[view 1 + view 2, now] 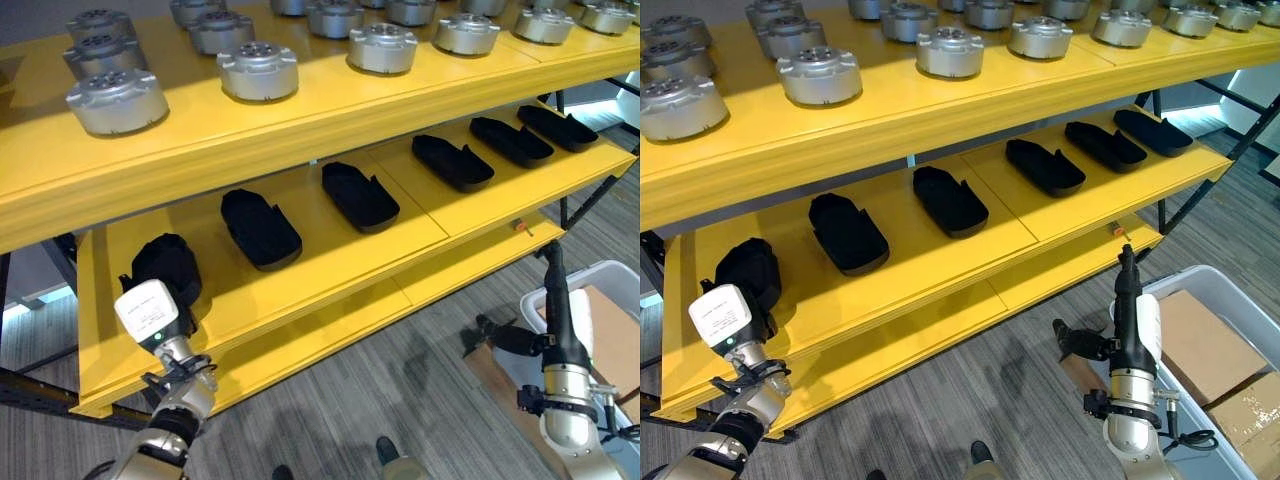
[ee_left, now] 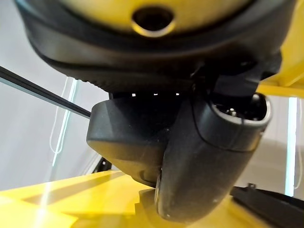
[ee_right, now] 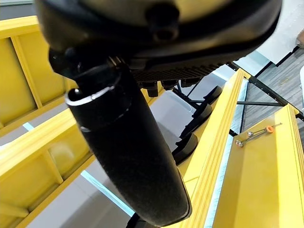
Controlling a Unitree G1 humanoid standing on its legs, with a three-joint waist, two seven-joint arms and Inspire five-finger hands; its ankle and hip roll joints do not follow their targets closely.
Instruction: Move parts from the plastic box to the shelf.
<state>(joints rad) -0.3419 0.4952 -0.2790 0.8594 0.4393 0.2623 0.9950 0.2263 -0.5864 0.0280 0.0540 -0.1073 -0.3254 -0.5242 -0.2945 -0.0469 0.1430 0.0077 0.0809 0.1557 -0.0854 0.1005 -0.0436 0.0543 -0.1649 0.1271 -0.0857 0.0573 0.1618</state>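
Five black moulded parts already lie in a row along the yellow shelf's middle tier, and a sixth black part sits at its left end with the left hand right against it. I can't tell if those fingers are curled round it or just resting, since the wrist housing hides them.

Risk as I see it: that part is close to the shelf's front lip, so a sloppy pull-back could drag it off onto the floor.

The right hand, near the shelf's lower front edge, points forward with straight fingers, holding nothing, just above the plastic box.

Parts look matte, smooth, shoe-shaped shells. On the shelf's top tier sit silver round motor housings, ribbed metal.
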